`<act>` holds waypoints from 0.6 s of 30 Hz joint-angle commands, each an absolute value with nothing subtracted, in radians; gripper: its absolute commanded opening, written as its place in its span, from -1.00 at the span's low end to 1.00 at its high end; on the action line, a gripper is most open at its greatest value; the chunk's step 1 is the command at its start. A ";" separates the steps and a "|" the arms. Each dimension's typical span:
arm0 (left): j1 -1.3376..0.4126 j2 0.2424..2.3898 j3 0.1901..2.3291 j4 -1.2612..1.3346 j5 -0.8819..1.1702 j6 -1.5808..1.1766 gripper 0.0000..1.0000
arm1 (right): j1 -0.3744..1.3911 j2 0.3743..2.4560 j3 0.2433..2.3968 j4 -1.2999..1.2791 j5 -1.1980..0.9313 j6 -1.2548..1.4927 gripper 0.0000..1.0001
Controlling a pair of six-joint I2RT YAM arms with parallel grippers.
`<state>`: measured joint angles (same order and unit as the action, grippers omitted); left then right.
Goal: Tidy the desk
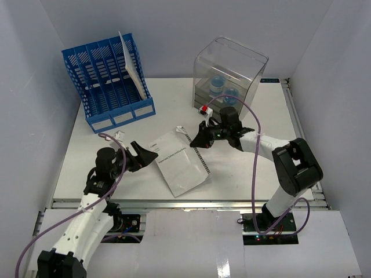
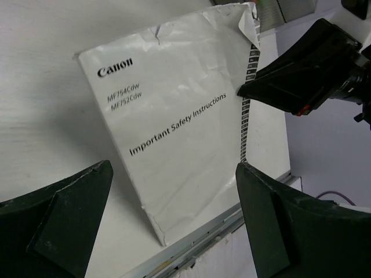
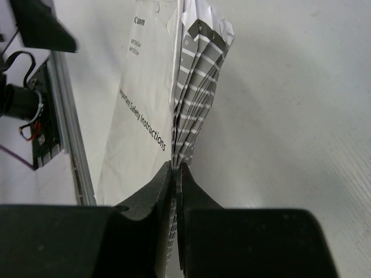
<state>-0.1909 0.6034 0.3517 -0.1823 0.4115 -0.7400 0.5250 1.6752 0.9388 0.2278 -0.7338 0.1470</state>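
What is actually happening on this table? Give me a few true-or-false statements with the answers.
1. The right gripper is shut on the striped edge of the booklet. True.
2. The left gripper grips the booklet as well. False: its jaws stand open beside the booklet and hold nothing.
3. The booklet on the desk reads "Important Safety Instructions". True.
4. The blue file rack is empty. False: a white paper item stands in one of its slots.
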 commanded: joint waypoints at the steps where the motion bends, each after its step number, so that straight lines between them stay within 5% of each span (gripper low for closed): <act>1: -0.187 0.715 0.249 0.210 0.553 -0.737 0.96 | 0.510 1.557 0.922 0.273 -0.902 0.051 -0.85; 18: -0.273 0.991 0.125 0.948 0.730 -0.825 0.81 | 0.485 1.547 0.916 0.514 -1.038 0.334 -0.84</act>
